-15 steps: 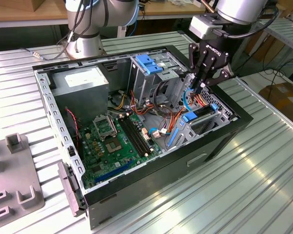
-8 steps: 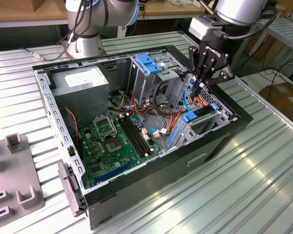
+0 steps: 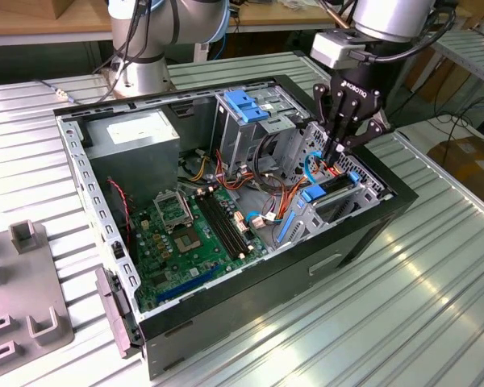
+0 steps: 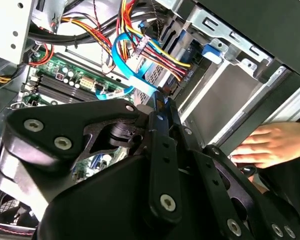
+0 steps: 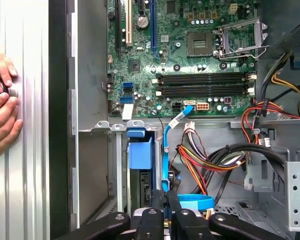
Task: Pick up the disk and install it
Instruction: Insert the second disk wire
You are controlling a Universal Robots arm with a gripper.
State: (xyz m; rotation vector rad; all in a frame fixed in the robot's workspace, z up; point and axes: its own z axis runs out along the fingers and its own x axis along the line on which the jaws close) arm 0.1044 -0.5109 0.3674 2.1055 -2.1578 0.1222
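Exterior view shows me, the gripper (image 3: 340, 153), low in the computer case (image 3: 250, 298) at the exterior view's right, my 2 fingers pressed together with nothing between them that I can see. The disk (image 3: 329, 192) sits in the drive cage (image 3: 373, 187) just under me, so I think it is nearly in. The case also holds the green board (image 3: 185, 234), the grey power box (image 3: 137, 137) and wires (image 3: 266, 201).
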